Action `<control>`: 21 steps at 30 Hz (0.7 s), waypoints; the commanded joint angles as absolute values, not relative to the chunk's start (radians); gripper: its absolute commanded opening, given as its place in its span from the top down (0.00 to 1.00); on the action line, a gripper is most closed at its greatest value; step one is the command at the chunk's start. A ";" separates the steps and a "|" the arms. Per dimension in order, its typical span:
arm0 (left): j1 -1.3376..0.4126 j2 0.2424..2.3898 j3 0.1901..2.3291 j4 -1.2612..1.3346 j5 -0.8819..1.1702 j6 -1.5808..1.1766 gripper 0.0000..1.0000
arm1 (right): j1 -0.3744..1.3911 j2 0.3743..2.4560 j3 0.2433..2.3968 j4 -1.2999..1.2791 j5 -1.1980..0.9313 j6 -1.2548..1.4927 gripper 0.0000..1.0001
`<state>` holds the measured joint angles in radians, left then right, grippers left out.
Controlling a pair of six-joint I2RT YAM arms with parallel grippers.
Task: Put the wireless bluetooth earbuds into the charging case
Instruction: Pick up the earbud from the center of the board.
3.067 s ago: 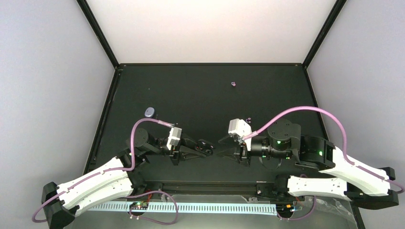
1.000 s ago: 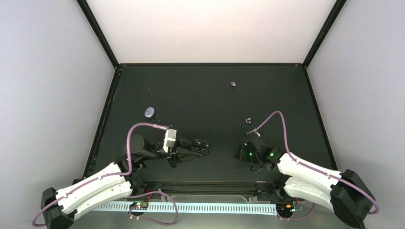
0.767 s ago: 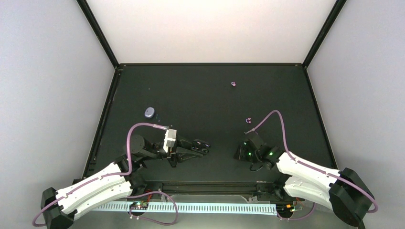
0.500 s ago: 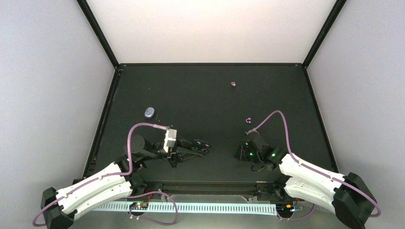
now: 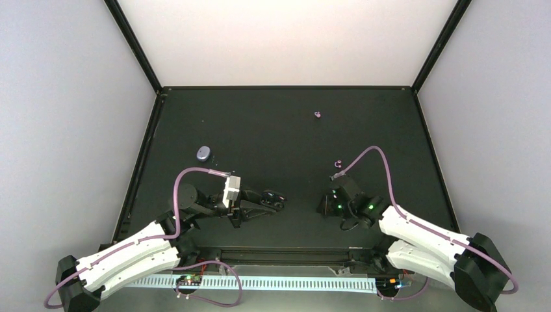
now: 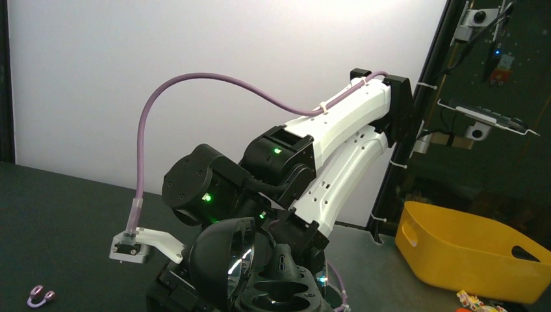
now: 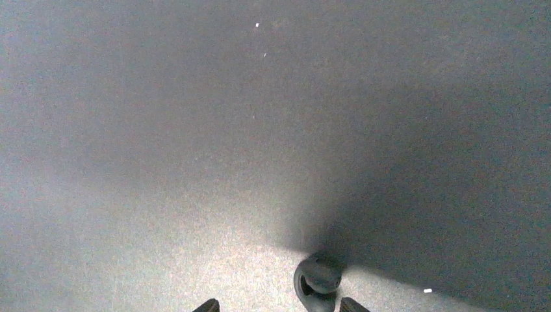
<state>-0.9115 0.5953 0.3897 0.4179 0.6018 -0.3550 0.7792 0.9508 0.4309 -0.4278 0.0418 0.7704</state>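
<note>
Plainly the nearer earbud [image 5: 337, 164] lies a little beyond the right gripper [image 7: 279, 303], whose fingers stand parted, gripping nothing, while the clenched left gripper [image 5: 276, 196] sits farther off.

Robot lab: walled black table [image 5: 273, 130]

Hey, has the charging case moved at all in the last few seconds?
Barely. The charging case is at nearly the same spot, held in the left gripper.
</note>
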 commanded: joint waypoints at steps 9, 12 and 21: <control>-0.919 0.582 0.396 0.433 0.598 -0.359 0.98 | 0.776 1.015 0.359 -0.351 -0.105 0.815 0.48; -0.918 0.575 0.395 0.429 0.599 -0.361 0.98 | 0.775 1.050 0.367 -0.316 -0.143 0.809 0.48; -0.918 0.569 0.397 0.422 0.597 -0.360 0.98 | 0.776 1.126 0.414 -0.246 -0.226 0.781 0.48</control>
